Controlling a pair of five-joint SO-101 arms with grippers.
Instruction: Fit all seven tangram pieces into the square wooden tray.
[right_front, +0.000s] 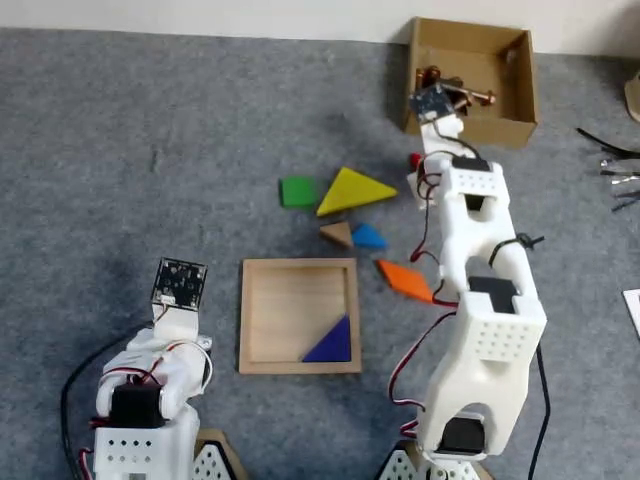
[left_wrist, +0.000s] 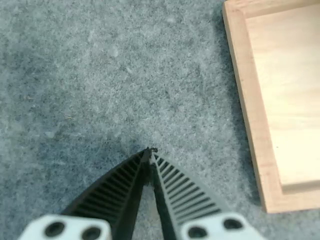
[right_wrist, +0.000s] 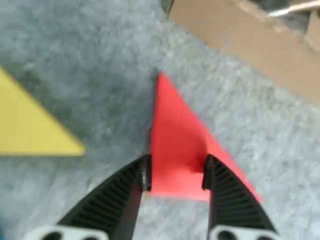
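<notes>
1 blue triangle (right_front: 333, 343) in tray (right_front: 244, 315); rt claw (right_wrist: 176, 171) grips red triangle (right_wrist: 175, 130)

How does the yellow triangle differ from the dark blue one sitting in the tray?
The yellow triangle lies on the grey mat outside the wooden tray; the dark blue triangle sits inside, tucked into a corner. The yellow triangle looks somewhat bigger than the dark blue triangle. Both are flat tangram pieces.

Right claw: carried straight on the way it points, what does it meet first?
The right claw grips the red triangle. Past that piece, what is first in line can't be told, as depth is unclear.
</notes>
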